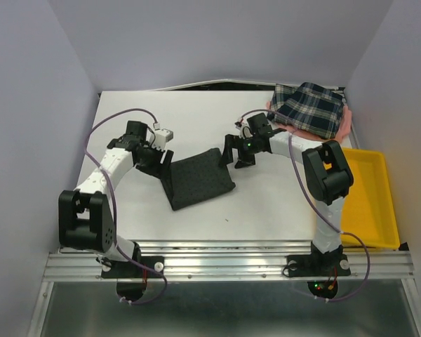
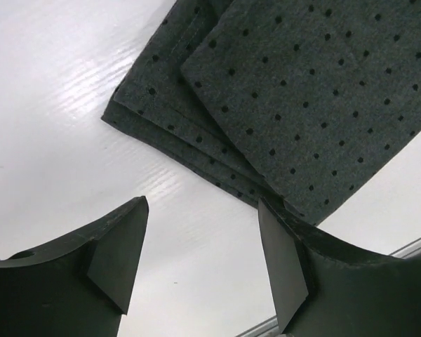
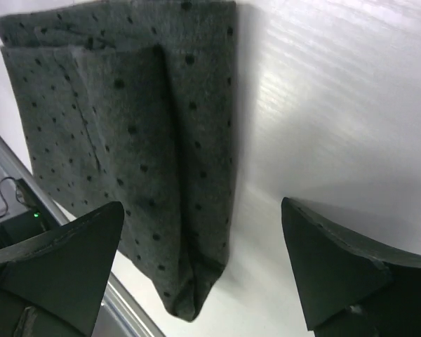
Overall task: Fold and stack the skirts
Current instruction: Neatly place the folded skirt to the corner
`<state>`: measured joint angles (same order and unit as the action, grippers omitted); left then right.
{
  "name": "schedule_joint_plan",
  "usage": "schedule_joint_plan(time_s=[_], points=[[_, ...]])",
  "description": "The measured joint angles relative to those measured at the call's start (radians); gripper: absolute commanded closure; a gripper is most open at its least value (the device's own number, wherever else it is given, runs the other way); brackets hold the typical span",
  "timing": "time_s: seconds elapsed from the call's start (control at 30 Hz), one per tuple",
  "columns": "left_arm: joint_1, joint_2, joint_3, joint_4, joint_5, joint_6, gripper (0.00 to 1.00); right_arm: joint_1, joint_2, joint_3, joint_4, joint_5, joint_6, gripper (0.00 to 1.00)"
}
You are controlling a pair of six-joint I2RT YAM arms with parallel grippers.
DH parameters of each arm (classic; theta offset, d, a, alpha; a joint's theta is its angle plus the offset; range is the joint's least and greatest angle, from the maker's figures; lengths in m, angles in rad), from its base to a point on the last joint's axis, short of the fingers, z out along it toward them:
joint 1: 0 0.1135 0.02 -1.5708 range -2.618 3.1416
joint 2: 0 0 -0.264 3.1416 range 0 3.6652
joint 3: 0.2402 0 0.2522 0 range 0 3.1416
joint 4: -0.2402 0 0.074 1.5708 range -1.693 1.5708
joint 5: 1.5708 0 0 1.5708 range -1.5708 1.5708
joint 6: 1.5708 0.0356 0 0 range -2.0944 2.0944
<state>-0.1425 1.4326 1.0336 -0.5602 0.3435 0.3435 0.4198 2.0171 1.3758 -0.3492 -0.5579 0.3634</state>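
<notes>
The charcoal dotted skirt [image 1: 198,179] lies folded into a rectangle in the middle of the white table. My left gripper [image 1: 161,161] is open and empty at its far left corner; the left wrist view shows the cloth's layered corner [image 2: 295,98] just beyond my fingers. My right gripper [image 1: 236,156] is open and empty at the skirt's far right corner; in the right wrist view the folded skirt [image 3: 133,147] lies under and left of the open jaws. The plaid skirt [image 1: 310,107] lies on the pink skirt [image 1: 345,125] at the far right corner.
A yellow plastic tray [image 1: 379,210] sits along the right edge of the table. Grey walls close in the left, back and right. An aluminium rail [image 1: 224,263] runs along the near edge.
</notes>
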Motion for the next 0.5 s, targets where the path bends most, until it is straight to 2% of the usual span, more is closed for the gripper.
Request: schedule_joint_plan(time_s=[0.07, 0.17, 0.2, 0.3, 0.33, 0.4, 0.5], points=[[0.018, 0.063, 0.026, -0.021, 0.021, -0.023, 0.28, 0.0, 0.034, 0.034, 0.014, -0.027, 0.012, 0.09], [0.051, 0.175, 0.07, -0.044, 0.065, -0.055, 0.3, 0.0, 0.08, 0.08, 0.035, -0.058, 0.023, 0.39], [0.062, 0.219, 0.082, -0.054, 0.085, -0.067, 0.3, 0.0, 0.093, 0.088, 0.042, -0.066, 0.027, 0.59], [0.075, 0.276, 0.086, -0.058, 0.125, -0.103, 0.34, 0.0, 0.116, 0.089, 0.047, -0.068, 0.033, 0.79], [0.075, 0.288, 0.087, -0.058, 0.138, -0.116, 0.36, 0.0, 0.122, 0.089, 0.047, -0.063, 0.033, 0.89], [0.072, 0.322, 0.096, -0.051, 0.172, -0.137, 0.39, -0.004, 0.126, 0.088, 0.049, -0.063, 0.034, 0.95], [0.063, 0.414, 0.166, -0.041, 0.21, -0.163, 0.43, -0.019, 0.125, 0.089, 0.051, -0.059, 0.038, 0.99]])
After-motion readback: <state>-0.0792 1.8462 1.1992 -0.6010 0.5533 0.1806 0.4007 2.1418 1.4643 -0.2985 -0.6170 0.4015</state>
